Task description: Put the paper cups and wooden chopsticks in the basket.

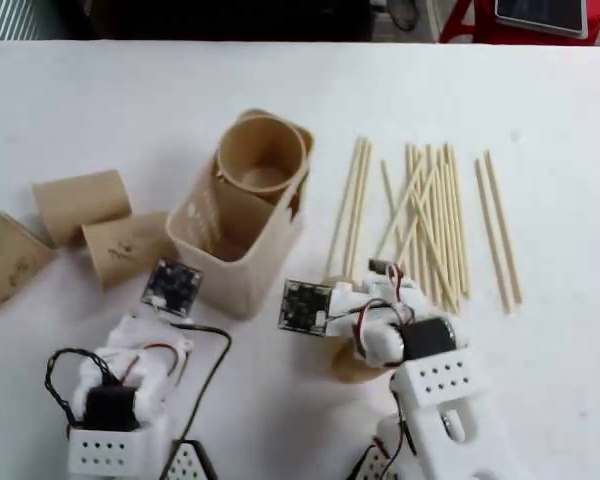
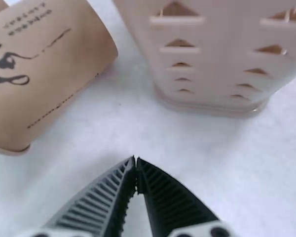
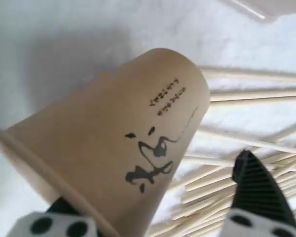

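Left gripper (image 2: 135,170) low over table (image 1: 540,110), jaws pressed together, empty, just short of basket (image 2: 212,59). Lying paper cup (image 2: 44,64) close beside.
Right gripper (image 3: 153,187) jaws wide, straddling tipped cup (image 3: 113,148); outer finger (image 3: 256,190) clear of cup wall.
Wooden chopsticks (image 1: 420,220) scattered on table beside basket.
Nested cup (image 1: 262,160) upright inside basket.

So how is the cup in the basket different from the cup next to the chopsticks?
The upright paper cup stands mouth up; the tipped paper cup is on its side. The upright paper cup sits inside the basket; the tipped paper cup is outside it, beside the wooden chopsticks. Nothing grips the upright paper cup; the tipped paper cup is between the right gripper's open jaws. Both are brown paper cups.
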Controlling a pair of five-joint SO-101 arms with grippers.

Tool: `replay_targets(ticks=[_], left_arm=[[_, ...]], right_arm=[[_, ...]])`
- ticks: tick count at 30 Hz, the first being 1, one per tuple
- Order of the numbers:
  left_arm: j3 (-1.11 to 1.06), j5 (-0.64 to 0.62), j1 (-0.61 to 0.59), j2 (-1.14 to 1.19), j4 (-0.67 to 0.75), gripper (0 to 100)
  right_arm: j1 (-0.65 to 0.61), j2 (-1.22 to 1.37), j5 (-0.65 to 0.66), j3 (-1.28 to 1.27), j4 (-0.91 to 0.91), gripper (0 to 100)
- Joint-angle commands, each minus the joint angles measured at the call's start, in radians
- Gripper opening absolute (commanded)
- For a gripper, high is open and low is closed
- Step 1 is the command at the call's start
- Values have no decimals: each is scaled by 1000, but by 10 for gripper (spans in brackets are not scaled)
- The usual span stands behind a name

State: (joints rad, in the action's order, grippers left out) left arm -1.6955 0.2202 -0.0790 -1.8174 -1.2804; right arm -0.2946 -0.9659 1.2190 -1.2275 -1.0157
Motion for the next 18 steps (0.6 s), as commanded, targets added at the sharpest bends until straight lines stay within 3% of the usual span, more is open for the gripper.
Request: replay_targets(ticks=[1, 4, 10, 18], left_arm=[[2, 5, 10, -7, -6, 24], [2, 5, 10, -7, -6, 24], [2, 5, 10, -7, -6, 24], [2, 5, 10, -7, -6, 24]], right_arm=[[15, 15, -41, -12, 53, 112], [25, 15, -61, 20, 45, 10], [133, 15, -288, 224, -90, 17], [153, 15, -377, 611, -472, 16]])
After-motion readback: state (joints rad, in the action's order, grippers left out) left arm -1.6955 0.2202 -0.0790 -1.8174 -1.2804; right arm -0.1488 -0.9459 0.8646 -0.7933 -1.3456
